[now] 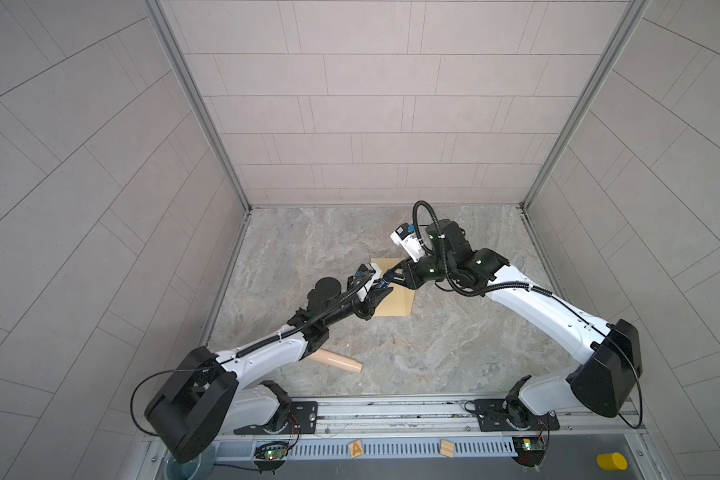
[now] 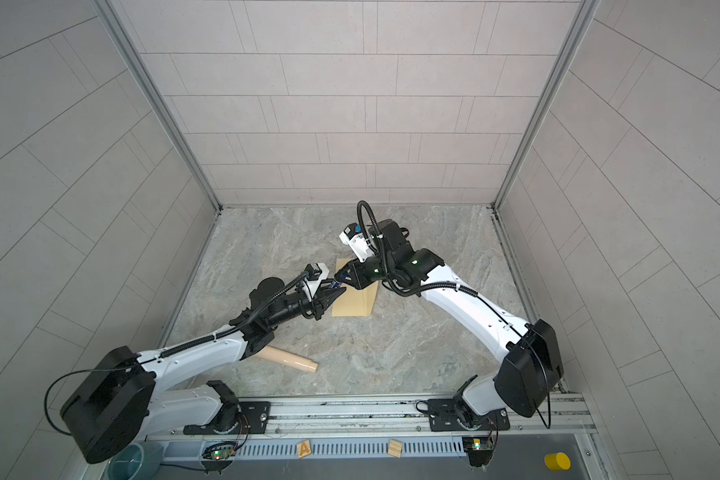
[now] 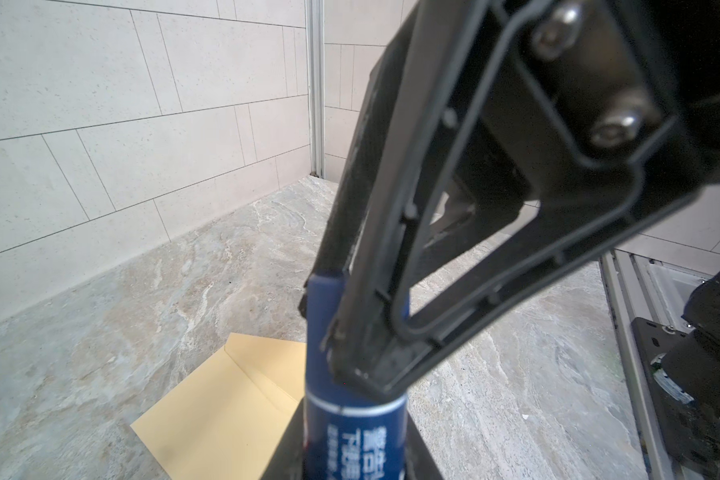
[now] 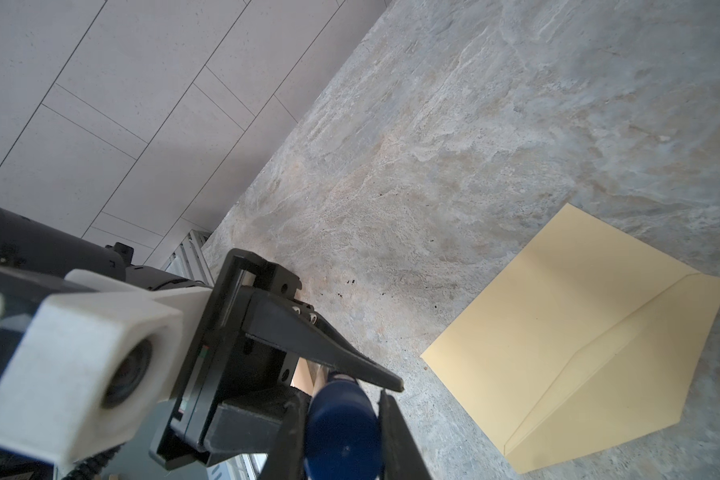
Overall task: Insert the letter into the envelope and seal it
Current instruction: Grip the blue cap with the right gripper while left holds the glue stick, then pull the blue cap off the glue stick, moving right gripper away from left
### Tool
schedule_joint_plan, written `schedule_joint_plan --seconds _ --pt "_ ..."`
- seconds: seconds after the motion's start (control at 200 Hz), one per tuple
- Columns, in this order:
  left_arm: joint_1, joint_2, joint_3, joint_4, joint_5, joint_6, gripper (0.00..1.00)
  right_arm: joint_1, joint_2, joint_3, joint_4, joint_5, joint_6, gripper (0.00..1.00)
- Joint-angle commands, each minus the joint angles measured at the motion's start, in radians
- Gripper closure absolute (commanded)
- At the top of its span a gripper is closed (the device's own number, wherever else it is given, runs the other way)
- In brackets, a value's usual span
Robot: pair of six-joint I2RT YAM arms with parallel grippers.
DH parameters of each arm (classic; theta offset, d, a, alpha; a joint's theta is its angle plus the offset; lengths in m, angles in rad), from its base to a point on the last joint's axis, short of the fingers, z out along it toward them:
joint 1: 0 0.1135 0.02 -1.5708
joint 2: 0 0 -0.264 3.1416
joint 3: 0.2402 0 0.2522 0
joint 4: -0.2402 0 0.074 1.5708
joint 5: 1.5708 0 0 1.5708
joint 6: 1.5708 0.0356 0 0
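Nearest the lens, along the front rail [image 1: 391, 415]: teal round bowl [image 1: 196, 467], wooden block marked A [image 1: 356, 449], plain wooden block [image 1: 446, 449], squat yellow plastic cylinder [image 1: 611, 461]; none in use. On the grey marbled stone surface [image 1: 453, 353], leftmost, a beige cylindrical peg [image 1: 341, 360] lies on its side, partly under the left arm [image 1: 266, 353]. Left pincer [image 1: 382, 292] is closed on the barrel of a dark blue plastic glue stick [image 3: 354, 432]; right pincer [image 1: 392, 278] is clamped narrow on its opposite end, both held clear above the plain tan paper envelope [image 4: 557, 332], which lies flat with its angled flap [image 4: 640, 374] apparently open. Letter not visible in any view; whether it is inside cannot be told. Assessment: envelope is thin, light and limp, likely to slide on smooth stone; pin the body and take the flap by its free edge. Glue stick is rigid and slick; grip the barrel squarely
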Motion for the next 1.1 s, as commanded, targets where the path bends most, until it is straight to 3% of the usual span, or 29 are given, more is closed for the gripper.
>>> schedule_joint_plan --seconds 0.0,1.096 --pt "-0.009 0.014 0.016 -0.047 -0.004 0.033 1.00 -0.038 -0.056 0.024 0.003 0.047 -0.049 1.00" --pt "-0.044 0.054 0.028 -0.078 -0.016 0.079 1.00 -0.120 -0.107 0.002 0.014 0.043 -0.049 1.00"
